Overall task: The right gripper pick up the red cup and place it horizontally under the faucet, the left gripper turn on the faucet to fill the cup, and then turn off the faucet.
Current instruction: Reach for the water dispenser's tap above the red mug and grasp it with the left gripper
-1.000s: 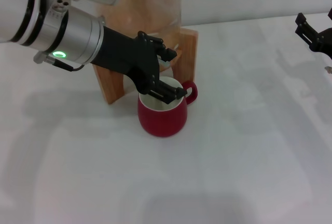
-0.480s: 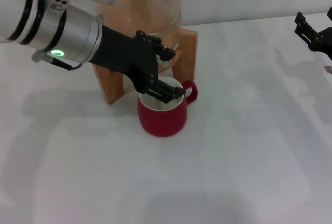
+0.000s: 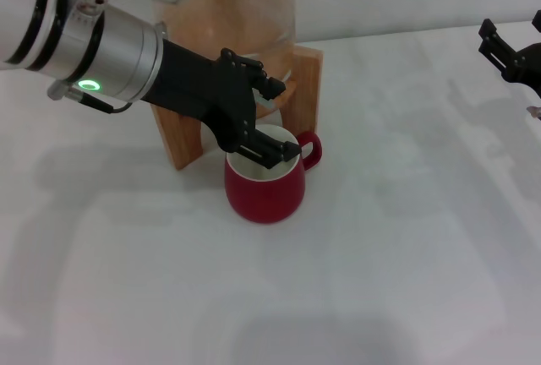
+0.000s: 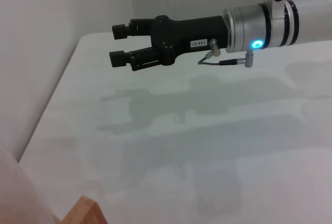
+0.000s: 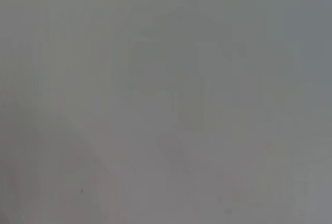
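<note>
While the cup sits under the dispenser, notes on handling:

cup: upright on the table, touching or just in front of the wooden stand; handle points toward the robot's right. Squat ceramic — judged stiff, fairly heavy for its size, glazed so prob. slippery, chips if knocked.
where to grip: rim/wall pinch or across the body looks safest; loop handle is small, poor purchase for a claw. Any liquid inside can't be seen.
faucet: hidden behind the left claw in head view; can't tell lever position. Thin chrome lever, so likely light to move, easy to slip off.
left gripper: over the cup mouth, reaching in at the stand; upper fingers by the tap area, lower fingers across the rim. Jaws apart — nothing visibly clamped.
right gripper: well apart from the cup, out near the table's far right edge, hanging above the surface; jaws apart, empty.
risk: claw over the rim could nudge the cup off the spout line.
</note>
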Available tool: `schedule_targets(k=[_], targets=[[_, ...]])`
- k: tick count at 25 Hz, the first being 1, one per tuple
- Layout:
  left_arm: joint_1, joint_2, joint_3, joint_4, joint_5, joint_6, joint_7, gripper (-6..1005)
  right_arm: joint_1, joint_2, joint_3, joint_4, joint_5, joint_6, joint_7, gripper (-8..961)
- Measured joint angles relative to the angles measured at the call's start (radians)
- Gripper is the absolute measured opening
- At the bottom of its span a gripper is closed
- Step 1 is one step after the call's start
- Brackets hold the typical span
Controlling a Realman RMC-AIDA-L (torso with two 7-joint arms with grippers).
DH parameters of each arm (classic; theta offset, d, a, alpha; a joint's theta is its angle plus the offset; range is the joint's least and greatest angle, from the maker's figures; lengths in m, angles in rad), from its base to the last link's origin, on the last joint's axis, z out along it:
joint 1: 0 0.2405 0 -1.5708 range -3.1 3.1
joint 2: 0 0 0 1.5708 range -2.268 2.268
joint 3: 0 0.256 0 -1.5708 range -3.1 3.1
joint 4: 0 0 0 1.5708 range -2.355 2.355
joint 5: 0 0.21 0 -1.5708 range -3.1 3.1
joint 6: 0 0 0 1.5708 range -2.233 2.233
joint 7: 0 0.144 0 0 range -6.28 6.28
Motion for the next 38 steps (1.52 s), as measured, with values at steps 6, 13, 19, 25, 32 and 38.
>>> schedule_targets(k=[6,13,19,25,32,38], targets=[[0.001,0.0,-0.002,0.004,0.001,0.01,-0.004,879,0.0,0.0,0.0,0.0,0.0,0.0,0.0,860],[0.003,-0.004,-0.012,0.017,0.017,0.002,0.0,879,0.0,0.0,0.0,0.001,0.0,-0.001,0.0,860],[0.015,-0.011,-0.013,0.073,0.045,-0.037,0.004,880,0.0,0.0,0.0,0.003,0.0,0.002,0.0,860],[0.03,-0.013,-0.013,0.122,0.046,-0.044,-0.002,880,0.006,0.0,0.004,0.005,0.002,0.002,0.0,859],[0.106,-0.02,-0.007,0.205,0.02,-0.044,-0.008,880,0.011,0.0,0.005,0.0,0.001,0.002,0.0,859],[0.129,-0.019,-0.006,0.217,-0.012,-0.039,-0.01,880,0.02,0.0,0.004,0.005,0.0,0.006,-0.001,859]])
